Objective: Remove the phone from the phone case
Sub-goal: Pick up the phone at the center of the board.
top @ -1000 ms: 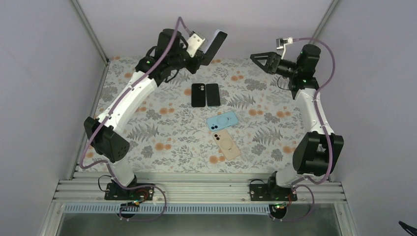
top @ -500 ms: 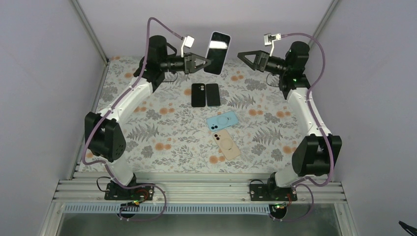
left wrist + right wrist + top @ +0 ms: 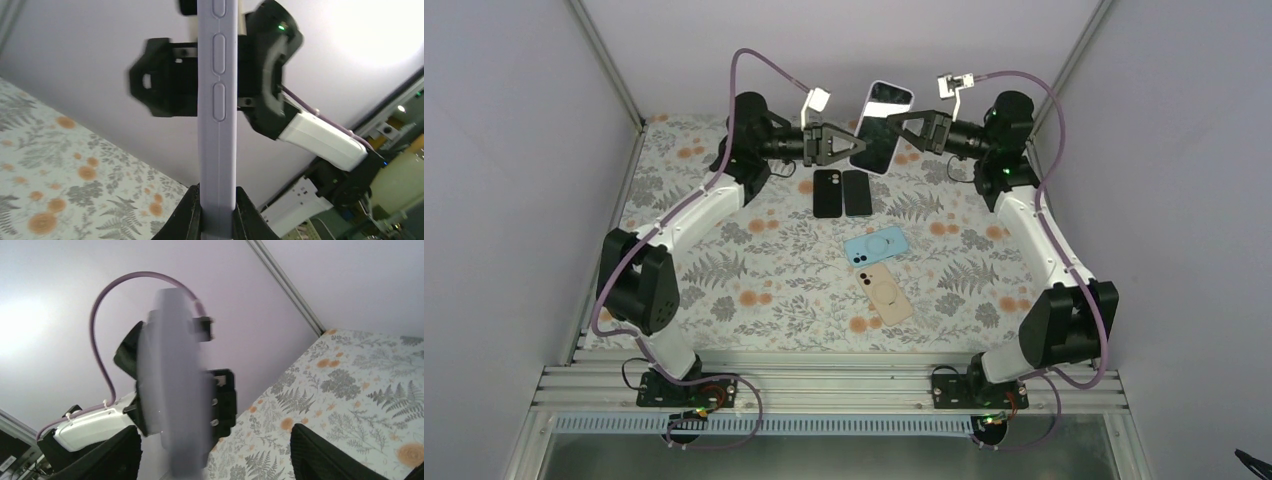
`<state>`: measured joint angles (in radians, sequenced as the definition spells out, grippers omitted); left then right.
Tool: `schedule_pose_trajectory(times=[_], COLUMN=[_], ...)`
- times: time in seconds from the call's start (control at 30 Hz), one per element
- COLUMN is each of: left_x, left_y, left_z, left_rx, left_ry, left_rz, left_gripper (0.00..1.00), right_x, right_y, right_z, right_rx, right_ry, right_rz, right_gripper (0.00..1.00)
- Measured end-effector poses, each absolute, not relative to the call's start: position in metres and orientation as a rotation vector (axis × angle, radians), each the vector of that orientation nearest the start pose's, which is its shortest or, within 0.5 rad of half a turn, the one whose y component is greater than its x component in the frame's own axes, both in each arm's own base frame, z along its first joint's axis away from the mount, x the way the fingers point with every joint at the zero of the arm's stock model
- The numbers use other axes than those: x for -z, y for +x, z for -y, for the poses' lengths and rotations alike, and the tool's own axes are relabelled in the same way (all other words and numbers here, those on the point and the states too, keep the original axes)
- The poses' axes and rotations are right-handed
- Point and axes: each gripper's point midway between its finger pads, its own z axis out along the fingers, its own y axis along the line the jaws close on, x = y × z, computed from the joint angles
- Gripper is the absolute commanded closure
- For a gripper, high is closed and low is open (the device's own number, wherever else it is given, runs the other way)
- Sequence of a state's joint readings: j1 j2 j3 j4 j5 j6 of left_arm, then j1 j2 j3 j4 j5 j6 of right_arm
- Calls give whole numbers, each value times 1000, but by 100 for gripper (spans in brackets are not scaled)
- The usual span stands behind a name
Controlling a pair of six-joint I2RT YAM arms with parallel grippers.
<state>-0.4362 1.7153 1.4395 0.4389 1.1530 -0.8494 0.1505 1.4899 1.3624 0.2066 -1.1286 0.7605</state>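
Note:
A phone in a lilac phone case (image 3: 882,127) is held up in the air above the far edge of the table, its dark screen towards the top camera. My left gripper (image 3: 848,143) is shut on its lower left edge. In the left wrist view the case (image 3: 217,125) stands edge-on, side buttons showing, clamped between my left gripper's (image 3: 217,220) black fingers (image 3: 191,216). My right gripper (image 3: 905,128) has come in from the right, open, its fingers on either side of the phone's upper part. The right wrist view shows the phone (image 3: 175,390) blurred between the right gripper's (image 3: 220,460) wide-set fingers (image 3: 320,456), apart from both.
On the floral mat (image 3: 754,250) lie a black case (image 3: 828,192) and a black phone (image 3: 857,192) side by side, a light blue phone case (image 3: 876,245) and a beige one (image 3: 885,293) nearer me. Grey walls close in the back and sides.
The left arm swung the phone to the right and raised it. The right arm moved left until its fingers straddle the phone, and its fingers have begun to narrow.

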Motion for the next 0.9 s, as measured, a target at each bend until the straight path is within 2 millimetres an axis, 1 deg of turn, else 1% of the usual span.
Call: schedule_pose_trajectory(times=[0.1, 0.13, 0.33, 0.37, 0.43, 0.5, 0.57, 0.63, 0.77, 0.9], left_x=[-394, -394, -389, -387, -385, -384, -384, -385, -388, -388], left_y=[329, 327, 328, 327, 327, 327, 327, 327, 323, 317], left_z=[342, 343, 344, 345, 346, 347, 347, 347, 342, 335], left_rx=[1788, 1791, 1778, 1774, 1766, 1753, 1733, 1694, 1619, 1558], left_ry=[839, 839, 845, 847, 853, 863, 875, 901, 942, 992], left_rz=[-1609, -1611, -1619, -1622, -1627, -1630, -1632, -1619, -1597, -1577], left_gripper=[98, 98, 98, 98, 95, 84, 75, 68, 61, 59], right_x=[-410, -409, -418, -419, -419, -419, -419, -419, -417, -417], right_y=[368, 367, 358, 357, 353, 352, 352, 351, 351, 348], right_z=[-213, -213, -212, -212, -212, -212, -212, -212, -212, -212], right_rx=[-1540, -1541, -1536, -1532, -1540, -1540, -1539, -1541, -1551, -1566], right_ry=[-493, -496, -515, -520, -530, -537, -543, -540, -533, -533], right_rz=[-1704, -1702, -1677, -1672, -1671, -1669, -1666, -1668, -1679, -1682], right_gripper=[51, 56, 94, 96, 96, 96, 96, 96, 96, 96])
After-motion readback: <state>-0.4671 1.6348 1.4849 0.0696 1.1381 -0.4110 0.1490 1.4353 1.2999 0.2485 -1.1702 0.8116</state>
